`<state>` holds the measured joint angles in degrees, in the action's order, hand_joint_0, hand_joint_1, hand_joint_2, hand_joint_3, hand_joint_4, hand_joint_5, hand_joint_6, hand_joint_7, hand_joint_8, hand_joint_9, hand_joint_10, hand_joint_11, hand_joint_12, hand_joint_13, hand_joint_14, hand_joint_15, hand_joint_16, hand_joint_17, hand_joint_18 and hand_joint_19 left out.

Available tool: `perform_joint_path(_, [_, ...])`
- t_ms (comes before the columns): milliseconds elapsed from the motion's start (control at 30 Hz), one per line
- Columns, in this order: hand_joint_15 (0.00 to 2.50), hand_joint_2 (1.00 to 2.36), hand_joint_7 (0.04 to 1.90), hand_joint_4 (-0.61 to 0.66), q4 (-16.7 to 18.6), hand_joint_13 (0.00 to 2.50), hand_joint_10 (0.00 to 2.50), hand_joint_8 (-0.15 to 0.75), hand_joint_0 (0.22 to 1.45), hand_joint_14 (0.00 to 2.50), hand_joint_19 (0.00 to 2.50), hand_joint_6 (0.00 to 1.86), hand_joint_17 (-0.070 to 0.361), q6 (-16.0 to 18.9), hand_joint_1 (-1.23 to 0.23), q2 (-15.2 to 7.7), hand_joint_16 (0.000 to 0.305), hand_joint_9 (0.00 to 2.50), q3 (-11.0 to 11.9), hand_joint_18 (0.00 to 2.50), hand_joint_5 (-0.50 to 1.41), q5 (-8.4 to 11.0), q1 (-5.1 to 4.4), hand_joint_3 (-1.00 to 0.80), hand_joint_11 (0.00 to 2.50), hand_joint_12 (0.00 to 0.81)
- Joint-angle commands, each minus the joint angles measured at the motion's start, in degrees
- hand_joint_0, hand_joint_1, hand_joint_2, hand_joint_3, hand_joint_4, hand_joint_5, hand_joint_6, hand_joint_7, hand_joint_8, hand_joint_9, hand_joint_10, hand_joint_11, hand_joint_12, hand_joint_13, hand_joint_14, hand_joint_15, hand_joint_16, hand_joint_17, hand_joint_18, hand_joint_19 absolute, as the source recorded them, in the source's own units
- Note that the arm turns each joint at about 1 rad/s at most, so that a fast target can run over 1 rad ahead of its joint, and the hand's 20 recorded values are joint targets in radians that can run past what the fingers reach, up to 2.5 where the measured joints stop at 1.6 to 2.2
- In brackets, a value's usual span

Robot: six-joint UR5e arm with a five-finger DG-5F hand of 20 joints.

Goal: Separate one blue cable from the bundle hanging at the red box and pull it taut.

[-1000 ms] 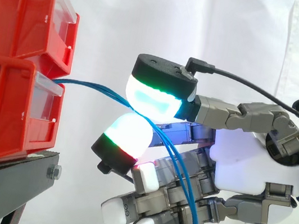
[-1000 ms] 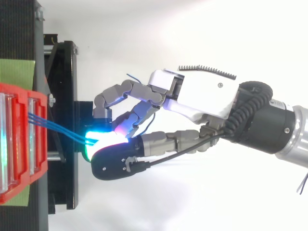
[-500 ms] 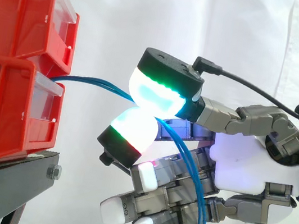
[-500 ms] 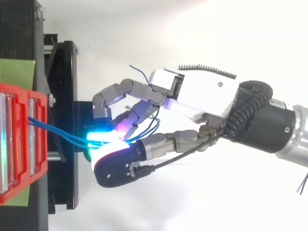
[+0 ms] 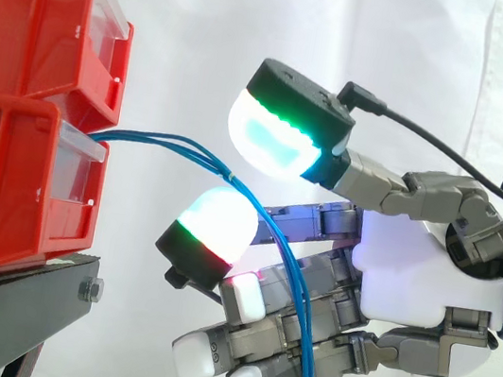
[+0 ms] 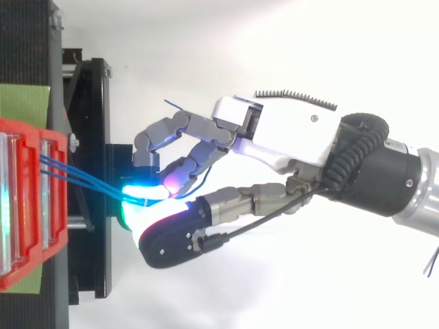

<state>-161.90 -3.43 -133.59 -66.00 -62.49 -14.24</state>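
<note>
Several thin blue cables come out of the lower red box at the left. They run right, bend over a glowing fingertip and drop past the curled lower fingers. My hand reaches in from the right, its fingers pointing toward the box. The thumb pad is raised clear above that fingertip, and the cables pass through the gap without being pinched. In the top view the cables slant from the box to the glowing pads, and my hand lies across the middle.
A second red box is stacked on the lower one. Both stand on a black stand whose edge ends short of the hand. A white curtain hangs behind. A loose blue cable end sticks up above the fingers.
The thumb has lifted off the fingertip it was pressing the cables against, opening a gap. The cables now arch loosely over the fingertip.
</note>
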Motion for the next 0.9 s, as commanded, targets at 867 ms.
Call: perform_joint_path(867, [0.38, 1.00, 1.24, -0.10, 0.00, 0.79, 0.02, 0.279, 0.82, 0.02, 0.50, 0.94, 0.093, -0.35, -0.84, 0.00, 0.042, 1.00, 0.00, 0.73, -0.21, 0.00, 0.00, -0.50, 0.79, 0.317])
